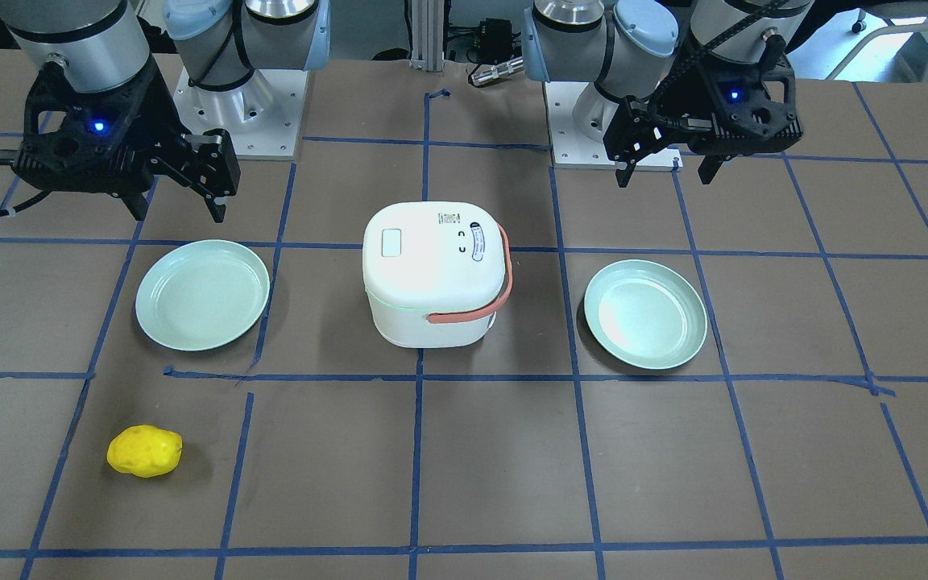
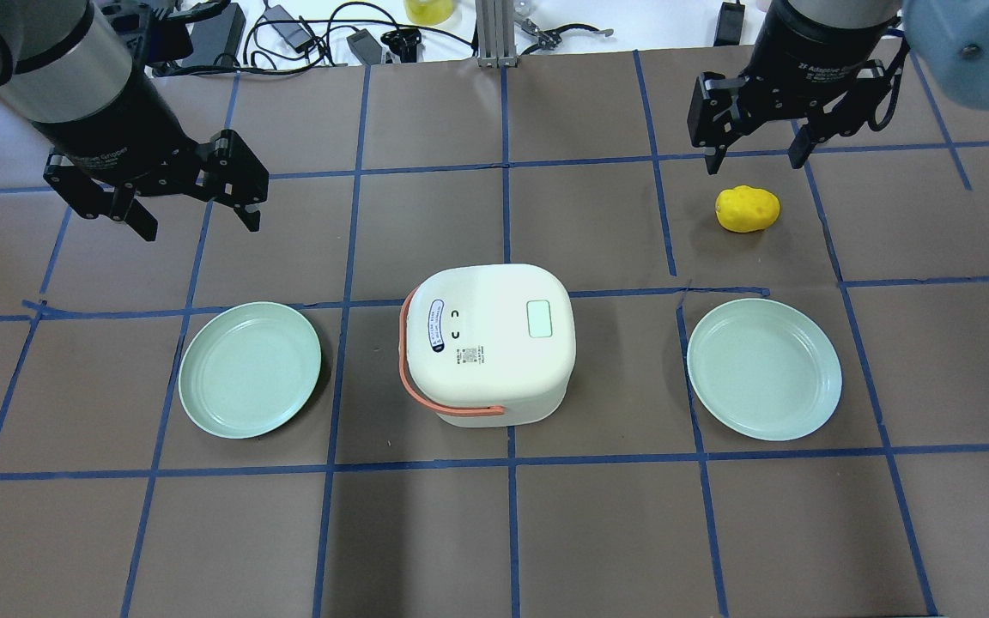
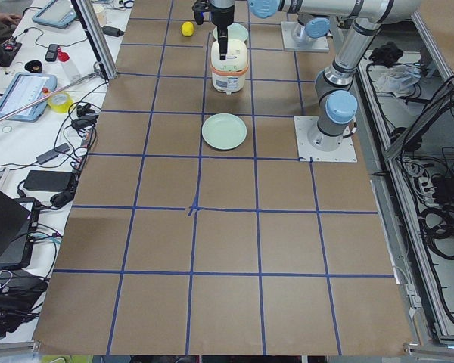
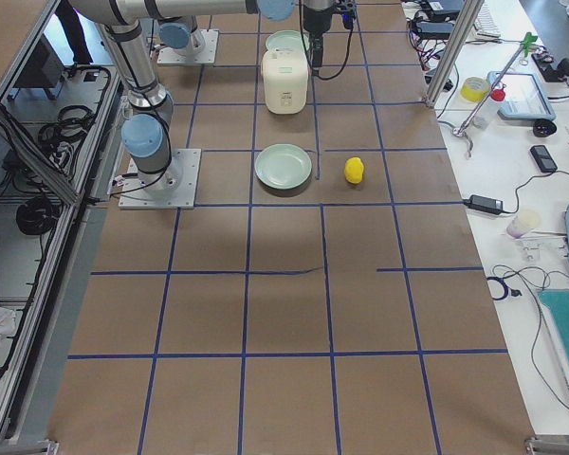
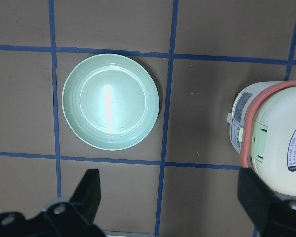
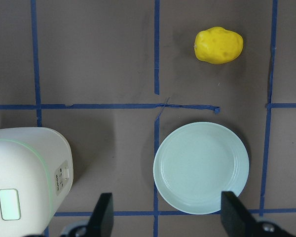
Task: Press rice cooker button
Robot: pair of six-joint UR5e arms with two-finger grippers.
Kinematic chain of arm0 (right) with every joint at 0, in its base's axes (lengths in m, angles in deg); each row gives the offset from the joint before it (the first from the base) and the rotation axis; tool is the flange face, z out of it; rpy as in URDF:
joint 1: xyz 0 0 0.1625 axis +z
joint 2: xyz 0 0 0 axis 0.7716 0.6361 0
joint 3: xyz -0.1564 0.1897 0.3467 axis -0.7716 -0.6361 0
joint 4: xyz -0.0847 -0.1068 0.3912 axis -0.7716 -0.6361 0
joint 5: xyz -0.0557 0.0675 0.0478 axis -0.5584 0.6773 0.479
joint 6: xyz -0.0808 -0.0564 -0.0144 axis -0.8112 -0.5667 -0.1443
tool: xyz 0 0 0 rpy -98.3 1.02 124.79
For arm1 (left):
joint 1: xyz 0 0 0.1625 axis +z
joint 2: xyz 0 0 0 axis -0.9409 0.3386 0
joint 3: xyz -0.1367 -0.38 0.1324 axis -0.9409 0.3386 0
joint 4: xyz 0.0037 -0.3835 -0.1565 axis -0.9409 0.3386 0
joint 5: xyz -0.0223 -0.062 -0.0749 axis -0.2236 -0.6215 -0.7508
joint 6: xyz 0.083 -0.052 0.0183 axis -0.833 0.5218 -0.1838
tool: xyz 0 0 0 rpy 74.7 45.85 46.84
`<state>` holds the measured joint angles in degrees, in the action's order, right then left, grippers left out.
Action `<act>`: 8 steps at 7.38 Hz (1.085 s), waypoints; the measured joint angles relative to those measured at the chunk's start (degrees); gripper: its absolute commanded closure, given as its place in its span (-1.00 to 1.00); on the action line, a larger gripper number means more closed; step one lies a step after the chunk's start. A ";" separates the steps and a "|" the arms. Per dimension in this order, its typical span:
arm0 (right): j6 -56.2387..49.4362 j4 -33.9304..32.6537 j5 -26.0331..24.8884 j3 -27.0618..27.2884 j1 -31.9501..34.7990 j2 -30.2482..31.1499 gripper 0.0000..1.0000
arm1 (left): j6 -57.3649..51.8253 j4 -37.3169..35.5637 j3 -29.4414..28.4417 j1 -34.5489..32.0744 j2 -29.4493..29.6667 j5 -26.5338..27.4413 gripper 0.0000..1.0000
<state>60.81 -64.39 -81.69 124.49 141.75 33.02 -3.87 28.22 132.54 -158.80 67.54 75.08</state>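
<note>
Rounded glossy white rice cooker point(image 2: 486, 343), rectangular button point(image 2: 539, 318) — left gripper point(image 2: 200, 225), right gripper point(image 2: 754, 165) both spread.

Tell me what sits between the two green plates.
The white rice cooker stands between the left plate and the right plate, touching neither; the overhead view shows it.

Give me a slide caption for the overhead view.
Rice cooker, lid shut, between two green plates; left tool and right tool hover open, yellow object beyond right plate.
</note>
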 measured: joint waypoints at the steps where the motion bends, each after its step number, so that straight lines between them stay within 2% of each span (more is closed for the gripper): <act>1: 0.02 -0.01 0.01 0.05 0.03 0.02 -0.59 | 0.00 0.00 0.00 0.00 0.00 0.00 -1.00; 2: 0.06 -0.01 0.01 0.07 0.04 0.04 -0.57 | 0.00 0.00 0.00 0.00 0.00 0.00 -1.00; 3: 0.18 -0.03 0.10 0.07 0.11 0.04 -0.37 | 0.00 0.00 0.00 0.00 0.00 0.00 -1.00; 5: 0.76 -0.03 1.69 0.30 0.67 0.00 0.26 | 0.03 0.00 0.00 0.00 0.00 0.00 -1.00; 7: 1.70 -0.17 5.31 2.69 2.99 -0.10 0.56 | 0.02 0.00 0.00 0.00 0.00 0.00 -1.00; 8: 3.03 -0.54 5.83 4.09 5.38 -0.25 0.63 | 0.06 0.00 0.00 0.00 0.00 0.00 -1.00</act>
<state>63.84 -64.92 -75.86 128.58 147.14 32.76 -3.82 28.22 132.55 -158.81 67.54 75.07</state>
